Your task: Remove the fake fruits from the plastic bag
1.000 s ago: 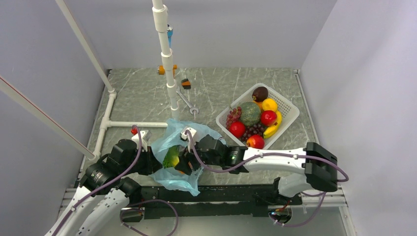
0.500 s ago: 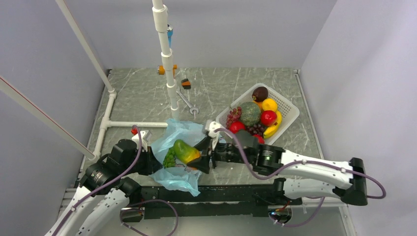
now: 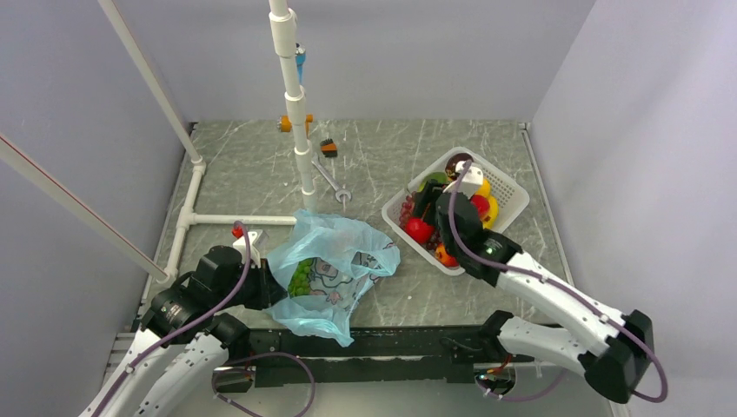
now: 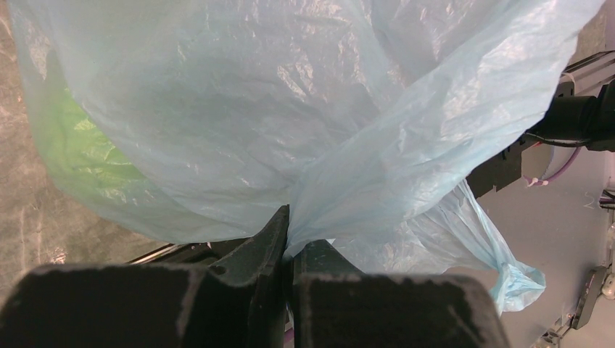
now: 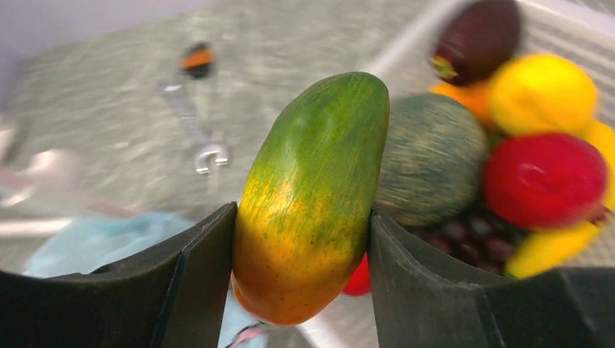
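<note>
A: Where did the mango (image 5: 312,188) sit against the right gripper (image 5: 301,214)?

B: Between its two fingers, clamped on both flanks; jaws spread to the fruit's width and pinching it; in the wrist view the green end pointed to 1 o'clock, the orange end to 7.

A: Over what?

B: Over the white basket (image 3: 513,198), at 2 o'clock from the plastic bag (image 3: 348,248) and close beside it; a netted melon (image 5: 431,156), a red apple (image 5: 544,177) and a lemon (image 5: 540,94) lay just behind the mango.

A: Right arm?

B: Base at 5 o'clock of the table (image 3: 374,156); forearm ran toward 11 o'clock; wrist above the basket.

A: Left gripper (image 4: 290,217)?

B: Pressed together on a gathered fold of the bag, at the bag's 8 o'clock edge; left arm low, wrist aimed toward 3 o'clock.

A: Other fruit?

B: Green grape bunch (image 3: 300,276) showed through the film on the bag's 8 o'clock side; anything else inside could not be told.
</note>
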`<control>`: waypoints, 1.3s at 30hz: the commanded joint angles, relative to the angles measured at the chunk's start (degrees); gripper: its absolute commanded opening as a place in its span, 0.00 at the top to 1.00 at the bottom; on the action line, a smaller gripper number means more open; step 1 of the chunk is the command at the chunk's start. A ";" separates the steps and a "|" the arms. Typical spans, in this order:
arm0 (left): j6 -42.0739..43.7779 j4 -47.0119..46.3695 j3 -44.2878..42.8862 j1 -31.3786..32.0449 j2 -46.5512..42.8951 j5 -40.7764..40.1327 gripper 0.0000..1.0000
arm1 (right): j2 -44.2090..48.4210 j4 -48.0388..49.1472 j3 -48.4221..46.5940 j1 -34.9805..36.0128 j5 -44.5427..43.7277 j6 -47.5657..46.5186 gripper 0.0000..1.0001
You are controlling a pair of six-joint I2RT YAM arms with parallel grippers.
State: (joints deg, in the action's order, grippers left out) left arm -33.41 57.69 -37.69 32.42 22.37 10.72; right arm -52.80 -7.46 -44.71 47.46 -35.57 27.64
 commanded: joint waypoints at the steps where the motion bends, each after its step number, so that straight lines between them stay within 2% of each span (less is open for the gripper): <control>1: 1.05 -1.97 0.03 -0.17 0.00 0.77 0.90 | -5.17 -12.08 -3.51 -8.80 -3.09 13.98 1.00; 4: 1.07 -1.97 0.08 -0.22 -0.11 0.81 0.90 | -7.20 -14.64 -3.20 -11.94 -1.76 17.05 1.00; 15: 1.12 -2.10 0.08 -0.22 0.00 0.84 0.90 | -3.19 -15.36 2.58 -12.00 2.96 18.98 0.99; 18: 1.11 -1.97 0.08 -0.20 0.15 0.93 0.90 | -2.31 -15.19 3.67 -11.95 4.18 19.33 0.88; 22: 1.06 -1.97 0.08 -0.18 0.06 0.75 0.90 | -1.58 -15.12 4.20 -11.94 4.56 18.84 0.61; 27: 1.01 -2.06 0.08 -0.24 -0.25 0.73 0.90 | -0.79 -14.33 4.34 -11.92 4.11 17.24 0.32; 33: 1.07 -1.97 0.08 -0.20 -0.09 0.89 0.90 | 0.48 -13.70 3.66 -11.98 3.82 15.36 0.08; 36: 1.06 -2.06 0.08 -0.19 -0.30 0.84 0.90 | 1.19 -13.39 3.03 -11.87 5.48 13.40 0.08; 39: 1.19 -2.08 0.12 -0.25 0.03 0.97 0.90 | 2.90 -7.62 3.31 -11.47 14.27 5.79 0.08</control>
State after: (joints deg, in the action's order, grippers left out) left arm -33.41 57.69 -37.69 32.42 22.33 10.72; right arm -52.51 -22.35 -40.42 35.44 -29.54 41.45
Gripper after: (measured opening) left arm 0.099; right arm 0.922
